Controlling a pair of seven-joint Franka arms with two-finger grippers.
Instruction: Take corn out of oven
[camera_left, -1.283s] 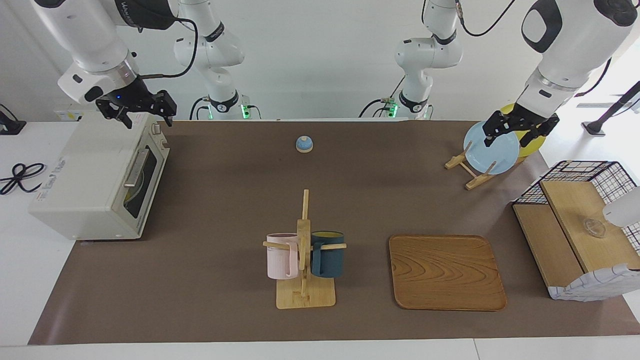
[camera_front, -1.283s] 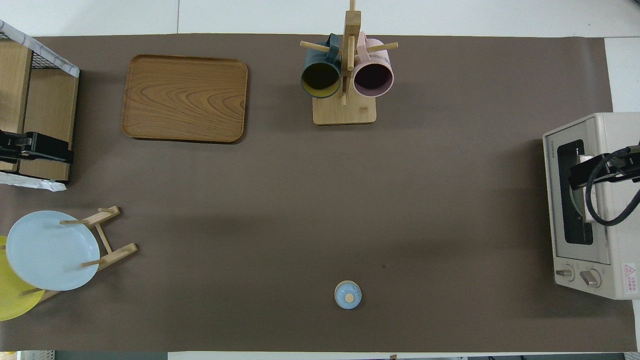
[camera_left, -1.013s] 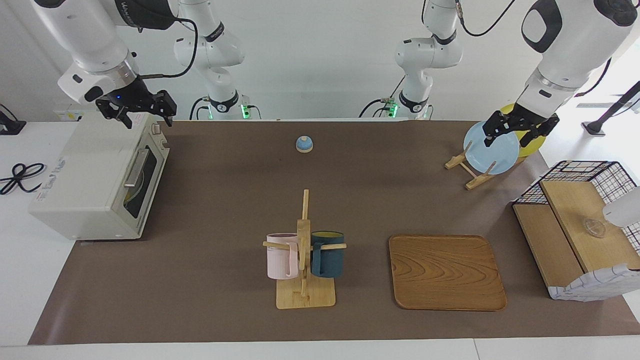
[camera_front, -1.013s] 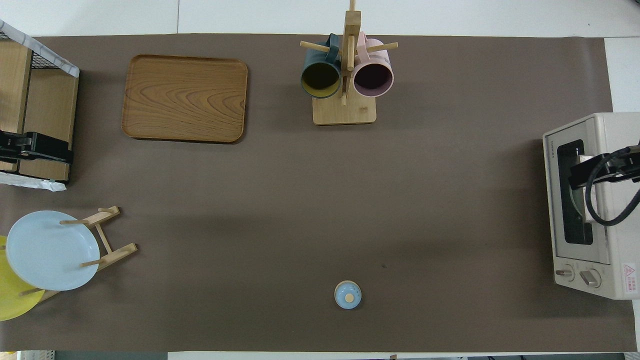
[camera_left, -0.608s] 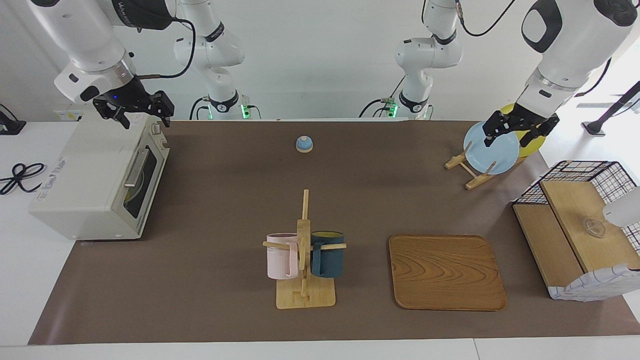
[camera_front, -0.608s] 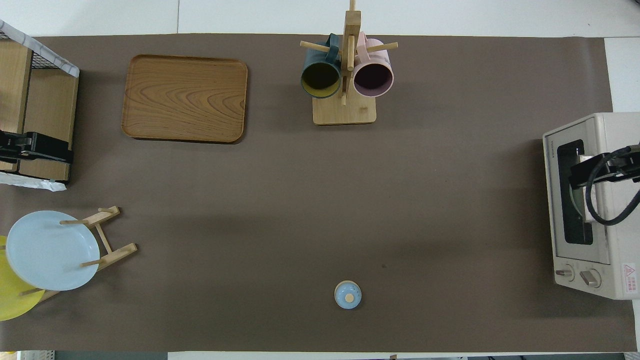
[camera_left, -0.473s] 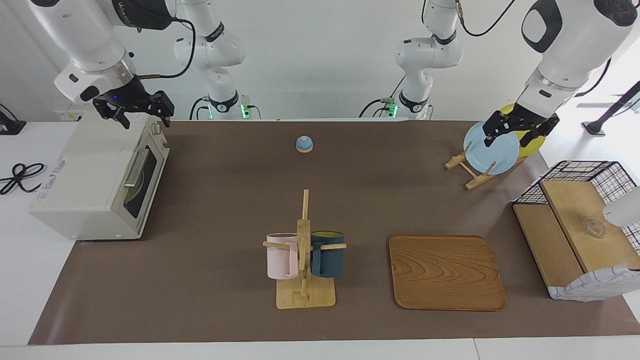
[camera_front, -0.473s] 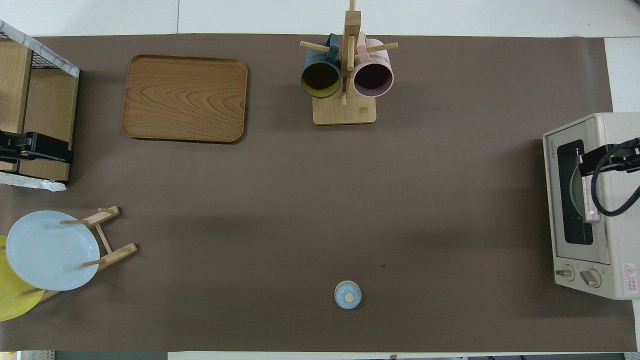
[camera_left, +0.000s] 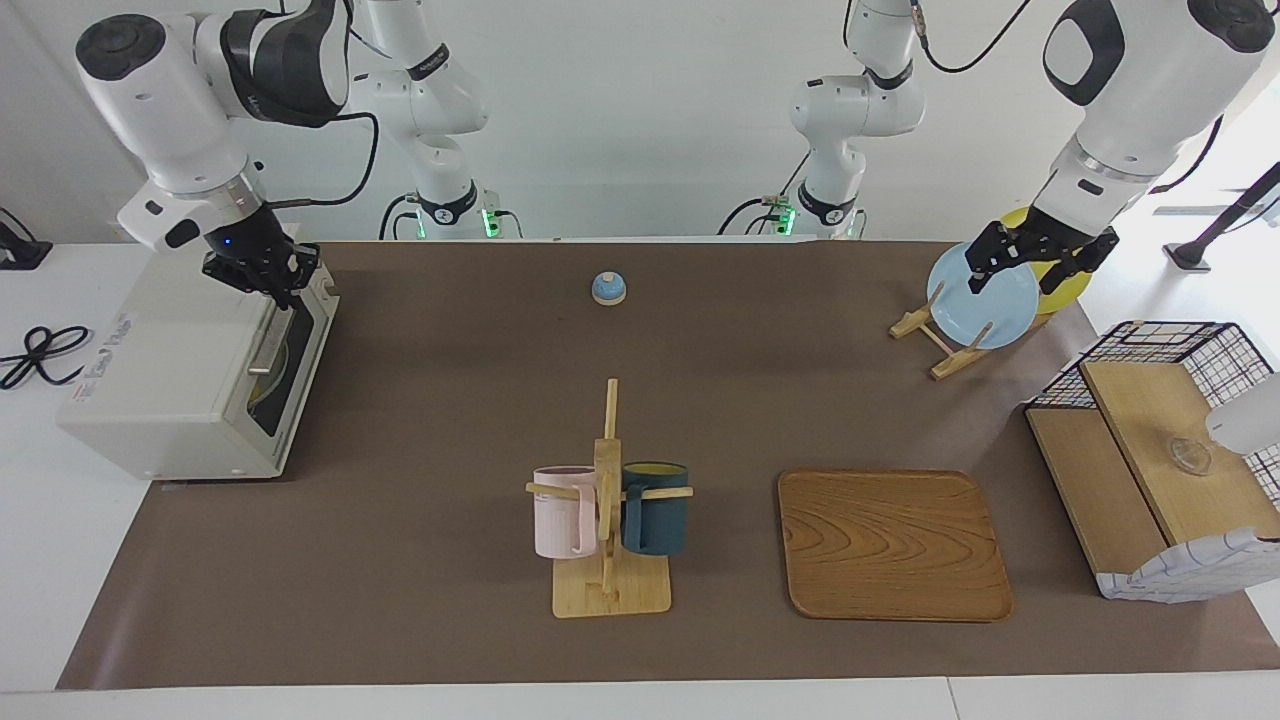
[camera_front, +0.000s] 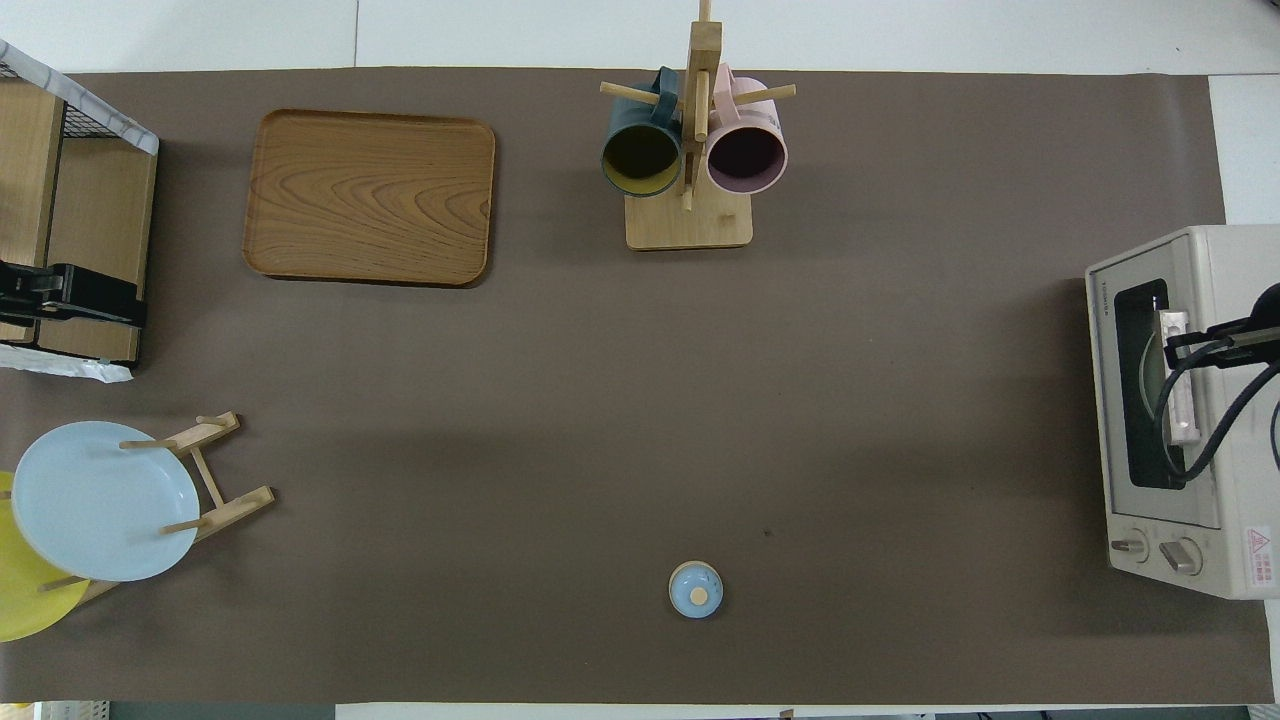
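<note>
The cream-white oven (camera_left: 170, 360) stands at the right arm's end of the table, its dark glass door closed. The corn is hidden; through the window only a dim round shape shows. My right gripper (camera_left: 283, 293) is shut and points down at the top of the door, right over the metal bar handle (camera_left: 268, 342). From overhead, the right gripper (camera_front: 1172, 345) lies across the handle (camera_front: 1180, 400). I cannot tell whether it touches the bar. My left gripper (camera_left: 1030, 268) waits open near the wire-sided shelf.
A wooden rack holds the blue plate and a yellow plate (camera_left: 1065, 290) at the left arm's end. A mug tree (camera_left: 607, 520) with two mugs and a wooden tray (camera_left: 893, 545) lie farther from the robots. A small blue knob-topped lid (camera_left: 608, 288) sits nearer. A wire-sided shelf (camera_left: 1160, 470) stands by the tray.
My right gripper has turned, dropped from above the oven's top to the door handle, and gone from open to shut. The left arm has not moved.
</note>
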